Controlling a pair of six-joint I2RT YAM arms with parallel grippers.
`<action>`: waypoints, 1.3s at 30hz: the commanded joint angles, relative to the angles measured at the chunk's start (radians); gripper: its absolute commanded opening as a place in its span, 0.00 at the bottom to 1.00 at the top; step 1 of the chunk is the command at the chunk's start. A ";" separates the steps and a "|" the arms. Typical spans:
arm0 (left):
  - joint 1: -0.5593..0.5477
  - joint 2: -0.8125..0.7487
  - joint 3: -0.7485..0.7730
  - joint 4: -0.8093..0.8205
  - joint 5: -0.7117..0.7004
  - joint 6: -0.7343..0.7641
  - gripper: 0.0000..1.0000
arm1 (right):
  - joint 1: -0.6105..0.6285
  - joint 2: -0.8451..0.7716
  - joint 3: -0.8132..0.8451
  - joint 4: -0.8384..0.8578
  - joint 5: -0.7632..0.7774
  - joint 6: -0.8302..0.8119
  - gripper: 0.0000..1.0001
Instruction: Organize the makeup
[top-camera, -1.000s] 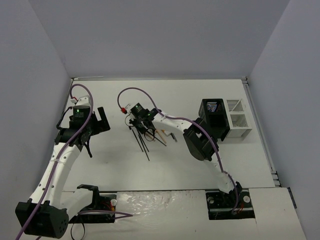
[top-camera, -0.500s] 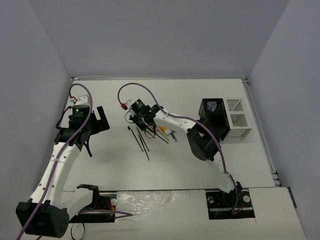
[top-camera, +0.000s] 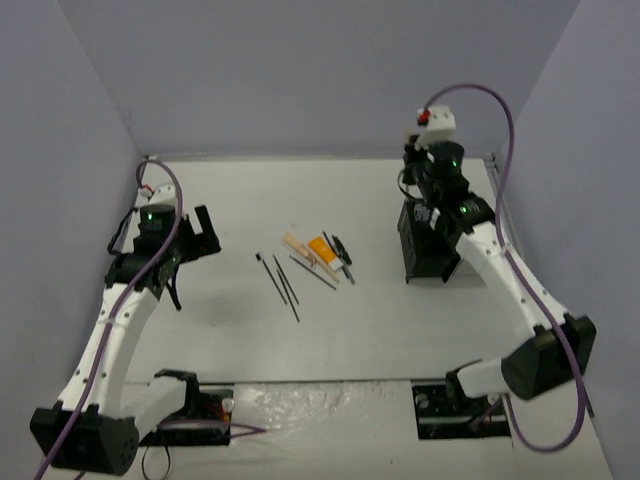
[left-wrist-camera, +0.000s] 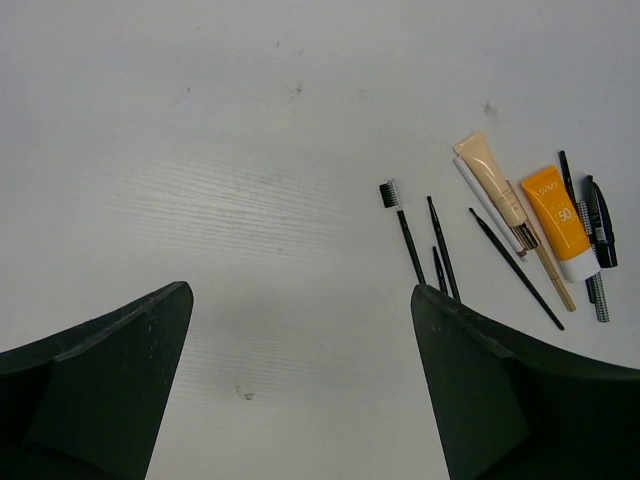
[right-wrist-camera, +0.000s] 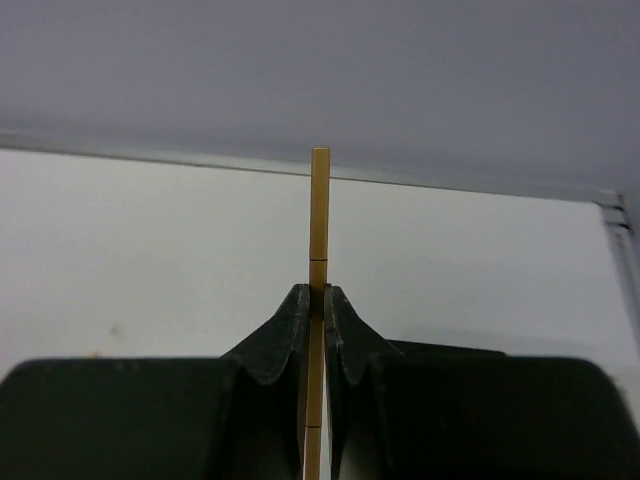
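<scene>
The makeup lies in a loose group mid-table: an orange-and-white tube (top-camera: 321, 248) (left-wrist-camera: 556, 215), a beige tube (left-wrist-camera: 492, 180), thin black pencils and brushes (top-camera: 285, 280) (left-wrist-camera: 403, 232) and a black mascara-like item (left-wrist-camera: 600, 210). My right gripper (top-camera: 425, 208) (right-wrist-camera: 319, 292) is shut on a thin gold-beige stick (right-wrist-camera: 320, 200), which stands upright between the fingers. It hangs at the back right, above the black mesh holder (top-camera: 428, 250). My left gripper (top-camera: 203, 236) (left-wrist-camera: 300, 292) is open and holds nothing. It hovers over bare table left of the makeup.
Grey walls close in the table on the left, back and right. The right arm's forearm (top-camera: 500, 270) runs along the right side, over the holder area. Both arm bases sit at the near edge.
The right arm has swung from the makeup group to above the holder at the back right, with the stick in its shut jaws. The group is now uncovered. The left arm has stayed put.
</scene>
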 joint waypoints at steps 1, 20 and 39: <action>0.008 -0.001 0.022 0.070 0.027 0.035 0.89 | -0.162 -0.092 -0.189 0.278 0.076 0.051 0.00; 0.018 -0.007 -0.010 0.068 0.044 0.043 0.89 | -0.482 0.103 -0.393 0.750 0.105 0.092 0.00; 0.037 -0.016 -0.018 0.076 0.042 0.033 0.89 | -0.469 0.022 -0.421 0.637 0.010 0.125 0.49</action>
